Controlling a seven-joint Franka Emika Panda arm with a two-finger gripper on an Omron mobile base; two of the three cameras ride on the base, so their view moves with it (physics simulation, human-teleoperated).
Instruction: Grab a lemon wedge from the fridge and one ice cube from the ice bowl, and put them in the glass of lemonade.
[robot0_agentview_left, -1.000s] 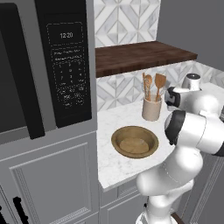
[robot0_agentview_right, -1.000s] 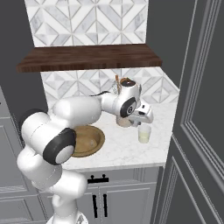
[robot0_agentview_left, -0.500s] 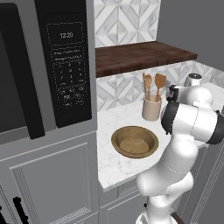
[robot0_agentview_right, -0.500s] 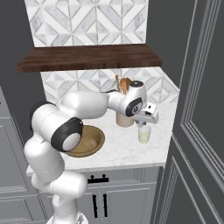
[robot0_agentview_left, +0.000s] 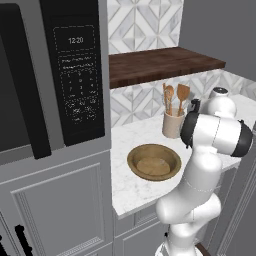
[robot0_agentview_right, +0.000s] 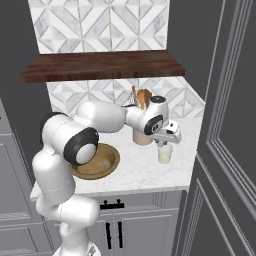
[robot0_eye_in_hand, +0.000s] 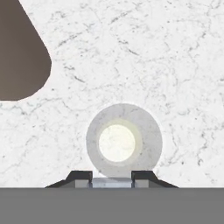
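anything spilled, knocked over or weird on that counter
Nothing stands out. The glass of lemonade stands upright under the gripper, with no liquid on the marble counter. The ice bowl sits flat, and the utensil crock is upright.

the white arm (robot0_agentview_right: 100, 117) rises from the lower left of the right base view, folds at its dark elbow and reaches toward the frame's centre right. its gripper (robot0_agentview_right: 167, 138) points straight down, fingertips (robot0_eye_in_hand: 81, 176) partly closed on a pale, clear piece.

Wooden ice bowl (robot0_agentview_left: 154, 162); clear glass of lemonade (robot0_agentview_right: 165, 153); veined marble counter (robot0_agentview_right: 135, 170).
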